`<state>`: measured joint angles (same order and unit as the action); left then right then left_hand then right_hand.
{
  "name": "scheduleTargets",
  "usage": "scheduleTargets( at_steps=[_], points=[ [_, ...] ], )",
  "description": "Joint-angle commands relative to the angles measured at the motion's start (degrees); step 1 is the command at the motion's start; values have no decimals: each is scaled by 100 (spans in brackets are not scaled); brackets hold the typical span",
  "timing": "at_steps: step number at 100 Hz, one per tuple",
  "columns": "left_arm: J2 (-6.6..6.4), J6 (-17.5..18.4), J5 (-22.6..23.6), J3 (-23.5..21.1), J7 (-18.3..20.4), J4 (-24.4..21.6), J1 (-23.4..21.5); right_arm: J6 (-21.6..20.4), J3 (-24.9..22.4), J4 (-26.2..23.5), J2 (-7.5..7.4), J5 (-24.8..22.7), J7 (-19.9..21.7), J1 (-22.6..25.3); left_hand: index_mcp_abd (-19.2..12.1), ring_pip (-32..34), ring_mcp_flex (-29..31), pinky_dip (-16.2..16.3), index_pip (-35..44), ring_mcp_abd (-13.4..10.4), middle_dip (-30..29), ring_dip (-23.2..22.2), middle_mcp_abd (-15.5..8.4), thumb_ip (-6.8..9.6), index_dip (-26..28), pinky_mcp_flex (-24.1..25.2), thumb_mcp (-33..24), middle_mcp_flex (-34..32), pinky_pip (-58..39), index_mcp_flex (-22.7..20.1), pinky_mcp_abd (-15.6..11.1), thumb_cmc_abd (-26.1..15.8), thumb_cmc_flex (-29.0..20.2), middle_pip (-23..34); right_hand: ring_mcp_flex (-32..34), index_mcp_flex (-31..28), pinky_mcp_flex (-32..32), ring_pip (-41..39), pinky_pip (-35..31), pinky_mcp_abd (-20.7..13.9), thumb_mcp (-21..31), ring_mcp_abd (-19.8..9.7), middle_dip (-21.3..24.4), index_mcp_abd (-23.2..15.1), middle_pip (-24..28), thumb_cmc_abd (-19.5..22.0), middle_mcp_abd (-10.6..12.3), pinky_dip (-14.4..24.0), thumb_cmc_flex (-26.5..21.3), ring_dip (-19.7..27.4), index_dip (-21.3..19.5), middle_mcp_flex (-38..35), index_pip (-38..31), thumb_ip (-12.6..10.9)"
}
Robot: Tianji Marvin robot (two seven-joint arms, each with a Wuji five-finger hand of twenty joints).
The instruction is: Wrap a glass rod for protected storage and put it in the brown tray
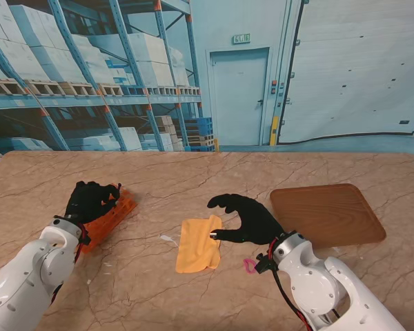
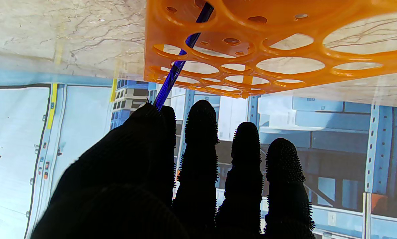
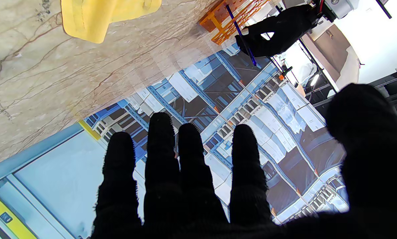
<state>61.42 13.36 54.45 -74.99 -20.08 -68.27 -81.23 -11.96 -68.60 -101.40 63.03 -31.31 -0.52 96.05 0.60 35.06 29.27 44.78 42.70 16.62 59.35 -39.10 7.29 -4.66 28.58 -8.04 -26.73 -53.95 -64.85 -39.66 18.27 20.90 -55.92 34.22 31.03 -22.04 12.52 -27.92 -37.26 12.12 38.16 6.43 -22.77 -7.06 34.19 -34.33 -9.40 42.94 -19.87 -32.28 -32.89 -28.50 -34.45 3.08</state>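
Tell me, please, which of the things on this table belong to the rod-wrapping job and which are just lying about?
Part of the job:
- blue glass rod, pinched by the left hand, still in the orange rack
- yellow cloth, flat beside the open right hand
- brown tray, holding nothing

Just lying about:
- small pink item near the right wrist; too small to identify

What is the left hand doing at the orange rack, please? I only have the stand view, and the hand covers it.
Observer: In the left wrist view, the left hand pinches a blue glass rod between thumb and forefinger.
Operator: Is the rod out of the rack?
Observer: No, it passes through a hole in the orange rack.
Operator: Is the right hand holding anything?
Observer: No. The right wrist view shows the right hand with fingers spread and nothing between them.
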Motion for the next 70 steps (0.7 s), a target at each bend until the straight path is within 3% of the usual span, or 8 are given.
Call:
scheduleTargets(
  at_steps=[1,70],
  points=[
    [28,16,-2,2,31,-2,-15,6,22,-21,20,-1,1,7,-141,66,8,-22,188,-60,-58,-2,-72,-77,-29,16,74,-91,-132,-40,-15,-168,-291,-65,171,-65,26,-44,160,-41,-37,-109,-42,-147,-133,97,108,166,134,-69,-32,-67,26,-80],
    [56,82,-112,27,-32,61,-4,35,33,-27,28,20,-23,11,-37,17,-80,-180,-36,-72,-53,43,1,5,-200,86,-242,-29,27,-9,31,112,-121,-261,172,-83,31,-51,165,-37,-11,-107,-43,-145,-129,140,101,179,156,-74,-32,-83,27,-80]
  ],
)
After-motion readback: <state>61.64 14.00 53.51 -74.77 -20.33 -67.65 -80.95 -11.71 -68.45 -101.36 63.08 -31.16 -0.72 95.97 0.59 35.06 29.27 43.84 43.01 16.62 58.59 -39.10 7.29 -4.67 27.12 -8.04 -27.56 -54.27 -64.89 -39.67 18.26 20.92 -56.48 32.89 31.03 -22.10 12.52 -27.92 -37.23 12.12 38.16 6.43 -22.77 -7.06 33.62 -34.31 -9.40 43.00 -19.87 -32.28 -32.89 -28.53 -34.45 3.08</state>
